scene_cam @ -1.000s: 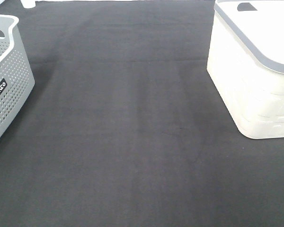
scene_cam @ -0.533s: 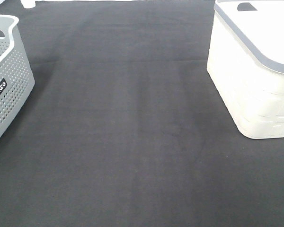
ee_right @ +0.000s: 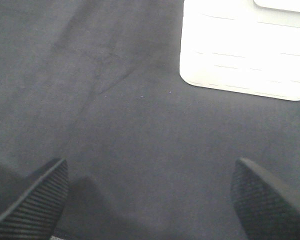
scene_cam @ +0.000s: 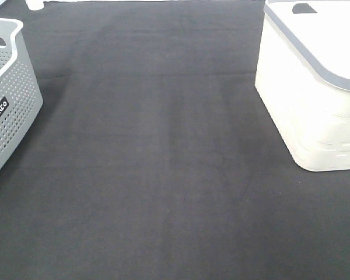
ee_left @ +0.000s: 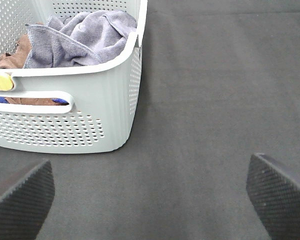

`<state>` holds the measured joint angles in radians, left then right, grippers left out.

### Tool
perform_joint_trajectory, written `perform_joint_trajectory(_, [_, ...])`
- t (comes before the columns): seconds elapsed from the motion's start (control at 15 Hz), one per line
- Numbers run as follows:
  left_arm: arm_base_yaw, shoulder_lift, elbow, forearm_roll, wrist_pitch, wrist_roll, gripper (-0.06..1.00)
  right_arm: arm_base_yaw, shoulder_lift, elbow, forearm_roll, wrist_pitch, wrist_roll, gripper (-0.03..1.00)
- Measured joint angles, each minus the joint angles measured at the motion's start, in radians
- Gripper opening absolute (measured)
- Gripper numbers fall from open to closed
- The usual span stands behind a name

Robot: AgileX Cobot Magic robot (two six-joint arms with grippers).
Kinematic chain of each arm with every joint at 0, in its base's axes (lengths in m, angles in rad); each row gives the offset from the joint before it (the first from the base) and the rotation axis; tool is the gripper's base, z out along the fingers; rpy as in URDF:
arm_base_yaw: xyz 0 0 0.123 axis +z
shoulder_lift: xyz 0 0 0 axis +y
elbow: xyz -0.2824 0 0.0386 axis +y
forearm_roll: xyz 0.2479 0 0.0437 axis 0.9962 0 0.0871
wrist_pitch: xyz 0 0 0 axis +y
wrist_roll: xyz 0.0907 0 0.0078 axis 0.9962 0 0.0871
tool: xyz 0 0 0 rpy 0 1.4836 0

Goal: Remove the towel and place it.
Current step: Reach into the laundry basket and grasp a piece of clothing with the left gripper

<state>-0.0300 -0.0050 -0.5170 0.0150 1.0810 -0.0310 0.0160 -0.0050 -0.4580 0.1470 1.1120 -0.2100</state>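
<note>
Left on the bench [scene_cam: 163, 175], the towel [ee_left: 85, 37] lies heaped in the grey basket [ee_left: 90, 115] over a brown cloth [ee_left: 12, 52], so you must lift it clear of the rim. Your left tool [ee_left: 150, 197] hangs near the basket, spread wide and empty. Your right tool [ee_right: 150, 197], likewise spread and empty, waits by the white bin [ee_right: 240, 50] at right, which is perhaps the towel's destination.
</note>
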Motion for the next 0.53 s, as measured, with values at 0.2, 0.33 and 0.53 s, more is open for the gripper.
perform_joint_trajectory(0.2, [0.000,0.000,0.000,0.000,0.000,0.000,0.99,0.000,0.000,0.000,0.000,0.000,0.000,0.84])
perform_joint_trajectory(0.33, [0.000,0.000,0.000,0.000,0.000,0.000,0.99,0.000,0.000,0.000,0.000,0.000,0.000,0.84])
perform_joint_trajectory(0.53, [0.000,0.000,0.000,0.000,0.000,0.000,0.99,0.000,0.000,0.000,0.000,0.000,0.000,0.84])
